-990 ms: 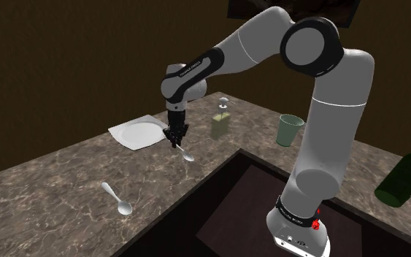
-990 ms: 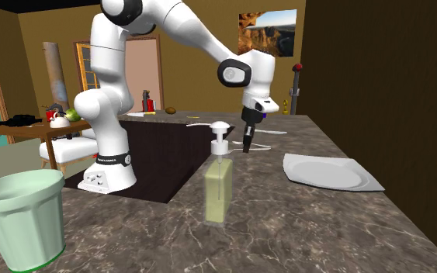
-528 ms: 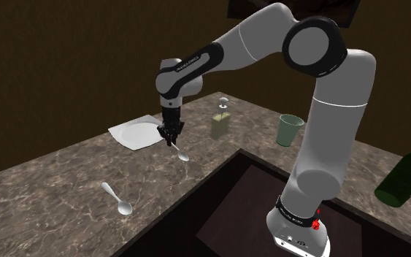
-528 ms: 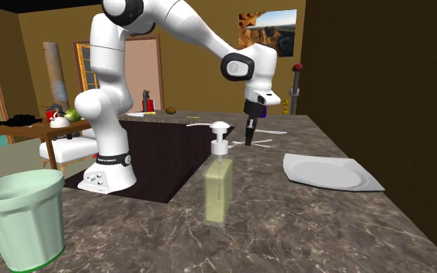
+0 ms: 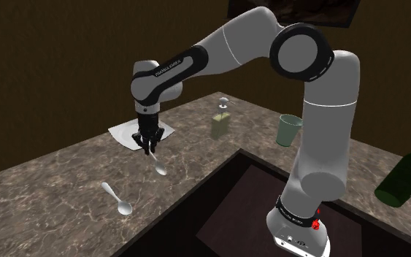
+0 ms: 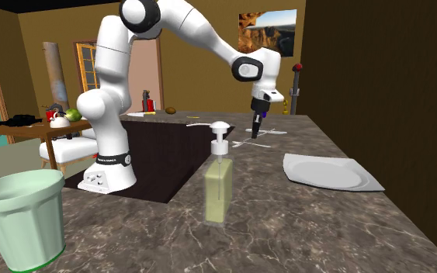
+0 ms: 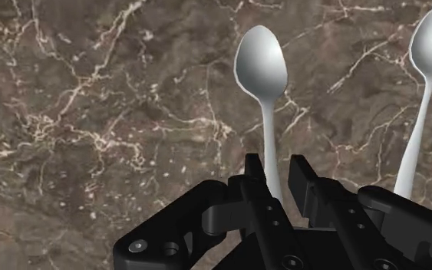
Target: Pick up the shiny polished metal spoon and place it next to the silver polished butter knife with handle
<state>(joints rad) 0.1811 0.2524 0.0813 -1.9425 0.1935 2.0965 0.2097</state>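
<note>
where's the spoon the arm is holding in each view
Shoulder view: the held spoon hangs bowl-down from the end effector, left of centre, near the plate.
Second exterior view: under the end effector, right of centre beyond the soap dispenser; too thin to tell apart.
Wrist view: clasped between the fingers, bowl pointing away.
Shared landmark: the end effector.
</note>
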